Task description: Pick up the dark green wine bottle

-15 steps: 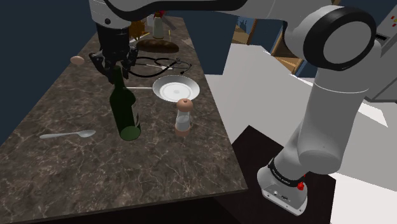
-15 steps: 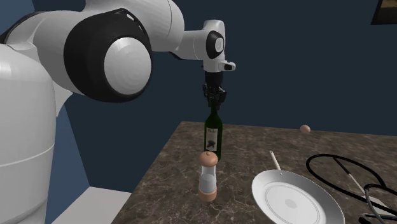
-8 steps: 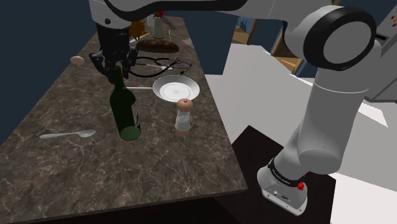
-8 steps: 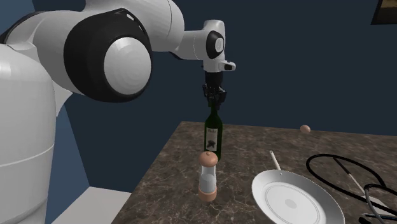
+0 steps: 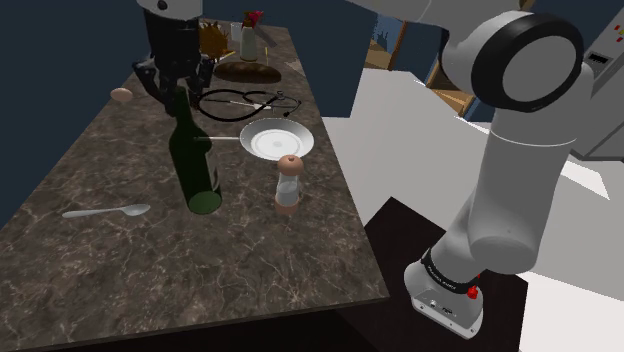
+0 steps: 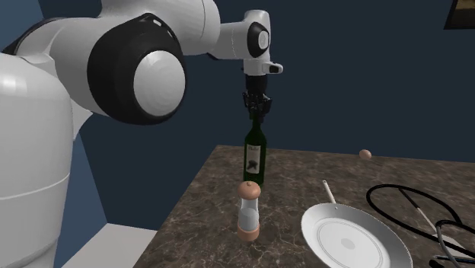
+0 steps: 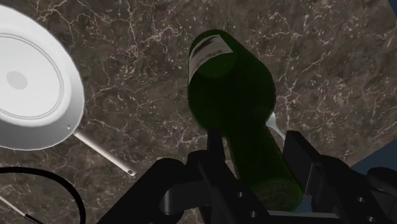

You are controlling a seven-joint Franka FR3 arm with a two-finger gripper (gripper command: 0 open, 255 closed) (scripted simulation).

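The black gripper (image 6: 256, 114) is clamped on the neck of the dark green wine bottle (image 5: 193, 158), just under the lip. In the wrist view its two fingers (image 7: 214, 154) press the glass from either side. The bottle hangs or stands close to upright over the dark marbled countertop (image 5: 260, 250), toward the near half of it. Whether the base is clear of the stone cannot be told. In the shoulder view, a small pepper mill (image 5: 288, 183) with a brown knob stands near the bottle's base at 3 o'clock. A white pan (image 5: 277, 141) lies at 2 o'clock, a spoon (image 5: 105, 211) at 8 o'clock, and a small brown egg (image 5: 121, 94) well apart at 11 o'clock. The bottle is probably heavy for its grip point, since most of the mass sits in the wide body far below the fingers. It is likely stiff, smooth and breakable. A neck hold is narrow enough for the jaws, but the glass could slip or swing, so a firm squeeze below the lip ridge and a slow, vertical lift seem wise. That path would also keep it away from the mill.
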